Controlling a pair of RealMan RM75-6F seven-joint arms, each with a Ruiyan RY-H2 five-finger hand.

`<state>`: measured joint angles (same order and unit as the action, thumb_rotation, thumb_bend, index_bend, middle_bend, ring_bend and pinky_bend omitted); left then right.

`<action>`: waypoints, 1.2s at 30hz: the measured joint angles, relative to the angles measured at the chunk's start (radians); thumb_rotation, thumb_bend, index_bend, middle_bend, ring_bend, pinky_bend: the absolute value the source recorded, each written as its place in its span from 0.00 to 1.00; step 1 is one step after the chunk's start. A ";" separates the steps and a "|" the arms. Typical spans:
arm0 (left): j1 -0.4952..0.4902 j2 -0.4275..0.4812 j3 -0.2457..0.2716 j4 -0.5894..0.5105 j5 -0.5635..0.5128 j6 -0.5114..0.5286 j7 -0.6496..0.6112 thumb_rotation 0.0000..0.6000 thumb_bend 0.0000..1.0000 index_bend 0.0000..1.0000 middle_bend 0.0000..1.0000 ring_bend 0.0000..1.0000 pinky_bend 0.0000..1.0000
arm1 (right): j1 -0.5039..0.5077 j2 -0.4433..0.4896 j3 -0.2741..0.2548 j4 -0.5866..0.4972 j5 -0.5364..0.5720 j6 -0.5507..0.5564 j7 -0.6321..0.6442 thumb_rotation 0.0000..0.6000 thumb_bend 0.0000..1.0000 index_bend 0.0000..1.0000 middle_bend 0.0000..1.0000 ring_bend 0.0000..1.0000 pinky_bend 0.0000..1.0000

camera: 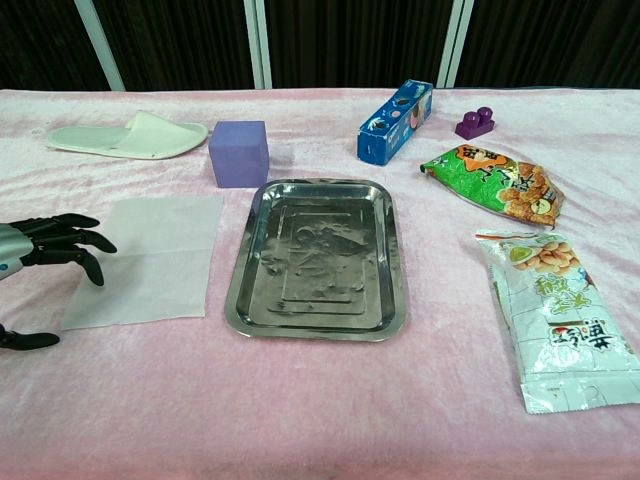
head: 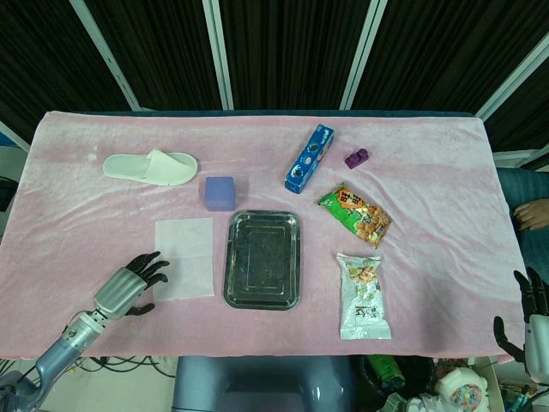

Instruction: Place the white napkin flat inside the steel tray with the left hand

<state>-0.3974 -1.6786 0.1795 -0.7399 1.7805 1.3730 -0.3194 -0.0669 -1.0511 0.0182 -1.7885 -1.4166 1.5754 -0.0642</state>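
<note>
The left hand [head: 129, 287] hangs low at the worktop's near edge, fingers spread and holding nothing, probably set to catch an edge. Its fingertips [camera: 88, 245] reach the near-left corner of the white napkin [head: 184, 257], which lies flat on the pink cloth, just beside the empty steel tray [head: 262, 259]. The right hand [head: 533, 322] idles well apart, fingers apart, empty

Polished, mirror-like steel tray [camera: 392, 262] lies on a soft, matt pink cloth [camera: 300, 400]. At its 9 o'clock, a thin matt white napkin [camera: 150, 258]. At 3 o'clock, glossy plastic snack bags [camera: 560, 325]. Left hand [head: 130, 286] shows grey metal, black fingers [camera: 70, 240].
</note>
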 measured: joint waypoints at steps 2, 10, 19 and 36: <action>0.001 -0.008 0.000 0.018 -0.001 0.000 -0.008 1.00 0.20 0.36 0.16 0.03 0.14 | -0.001 0.002 0.001 -0.003 0.004 -0.005 0.000 1.00 0.39 0.00 0.00 0.08 0.15; 0.007 -0.051 0.003 0.102 -0.001 0.012 -0.035 1.00 0.26 0.39 0.17 0.03 0.14 | -0.003 0.005 0.008 -0.010 0.013 -0.014 0.001 1.00 0.39 0.00 0.00 0.08 0.15; 0.011 -0.087 0.001 0.157 -0.004 0.025 -0.056 1.00 0.35 0.44 0.17 0.03 0.14 | -0.004 0.007 0.010 -0.013 0.016 -0.022 -0.001 1.00 0.39 0.00 0.00 0.08 0.15; 0.009 -0.122 -0.014 0.203 -0.014 0.065 -0.053 1.00 0.41 0.46 0.17 0.03 0.14 | -0.005 0.012 0.013 -0.016 0.015 -0.034 -0.004 1.00 0.39 0.00 0.00 0.08 0.15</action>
<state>-0.3880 -1.8009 0.1657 -0.5366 1.7661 1.4376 -0.3721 -0.0723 -1.0393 0.0310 -1.8042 -1.4012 1.5410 -0.0686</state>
